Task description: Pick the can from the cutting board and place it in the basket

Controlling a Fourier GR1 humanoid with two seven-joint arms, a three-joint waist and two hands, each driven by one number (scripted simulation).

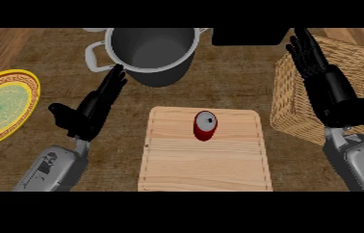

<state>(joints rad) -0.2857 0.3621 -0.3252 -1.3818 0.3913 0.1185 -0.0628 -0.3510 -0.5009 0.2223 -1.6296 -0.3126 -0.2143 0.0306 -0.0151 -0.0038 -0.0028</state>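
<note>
A red can (pixel 204 125) with a grey top stands upright on the pale wooden cutting board (pixel 206 164), near the board's far edge. The woven wicker basket (pixel 292 107) sits at the right of the counter. My right hand (pixel 326 85) is open with fingers straight, held over the basket's left part, well to the right of the can. My left hand (pixel 92 109) is open too, fingers pointing up toward the pot, left of the board. Neither hand touches the can.
A grey metal pot (pixel 150 49) with handles stands behind the board. A yellow-rimmed green plate (pixel 13 102) lies at the left edge. A black object (pixel 249 36) sits at the back right.
</note>
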